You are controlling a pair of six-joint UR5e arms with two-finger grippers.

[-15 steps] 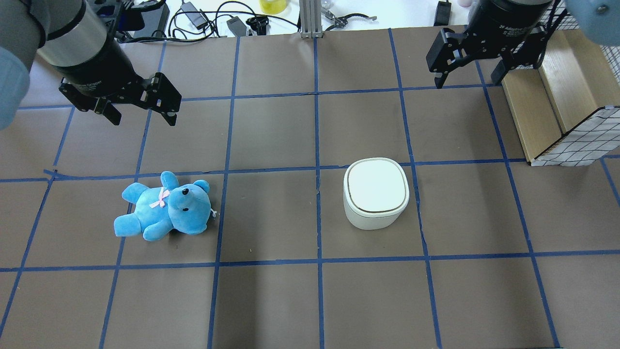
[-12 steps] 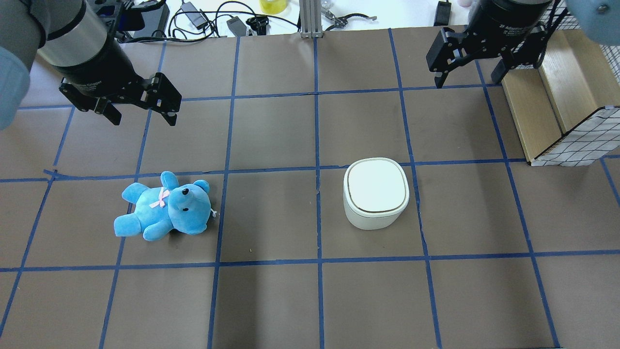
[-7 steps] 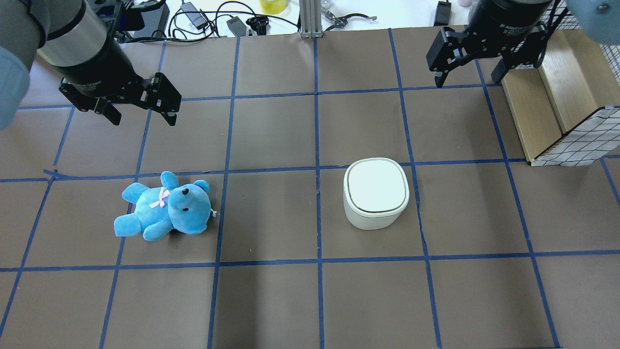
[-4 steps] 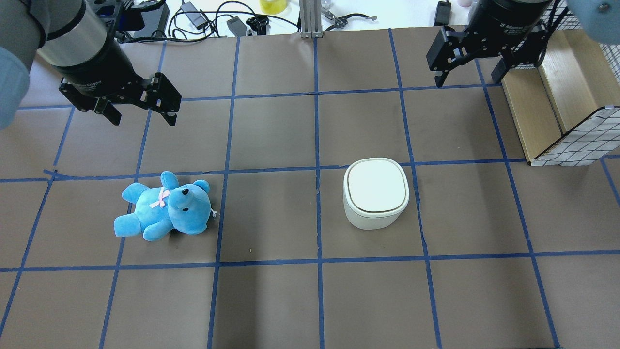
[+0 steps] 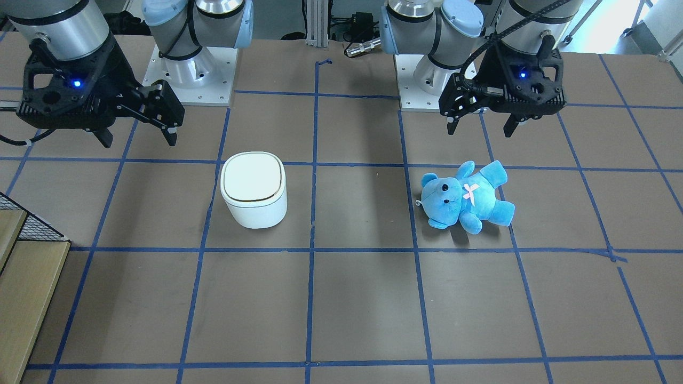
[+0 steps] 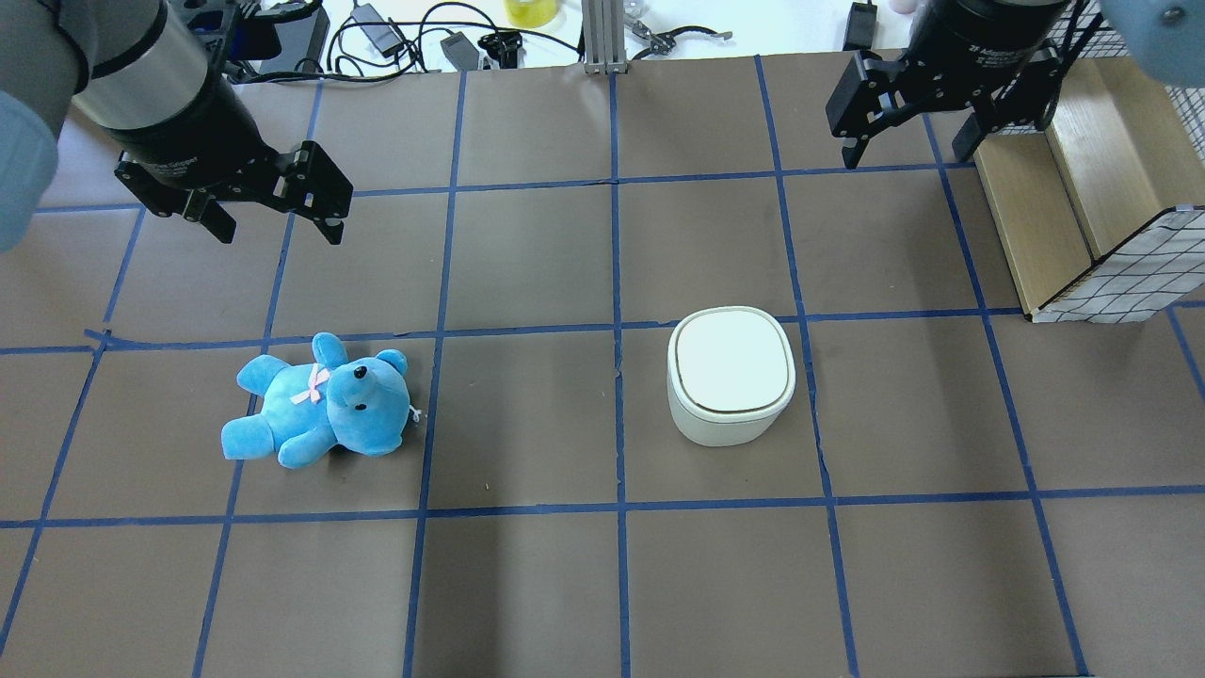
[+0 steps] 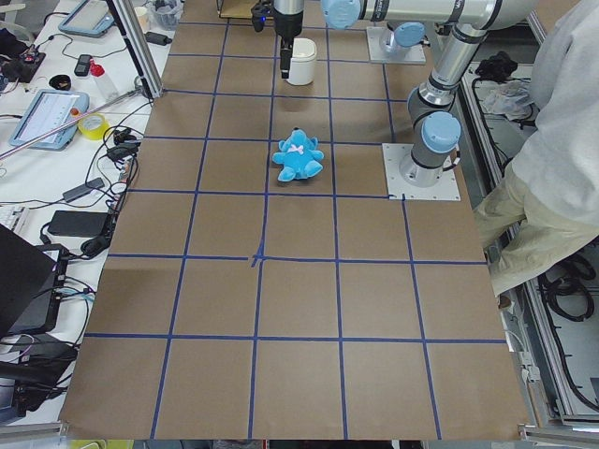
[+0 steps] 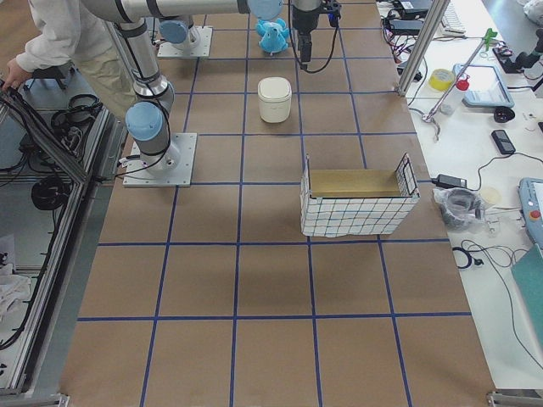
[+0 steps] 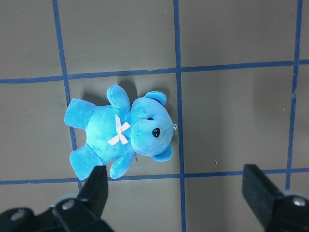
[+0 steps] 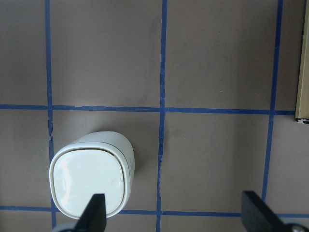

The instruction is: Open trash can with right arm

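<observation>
The right gripper (image 6: 906, 155) is hanging high over the table's far right part. Its fingers are standing wide apart and are holding nothing. The right arm (image 5: 61, 24) is pointing it straight down. The trash can (image 6: 731, 372) is sitting near the table's middle with its lid closed, well apart from this gripper, and bare table is lying all around it. A basket (image 6: 1083, 188) is standing at the right edge. The left gripper (image 6: 280, 234) is hanging wide open and empty over the far left part, and a teddy (image 6: 320, 400) is lying below it.
</observation>
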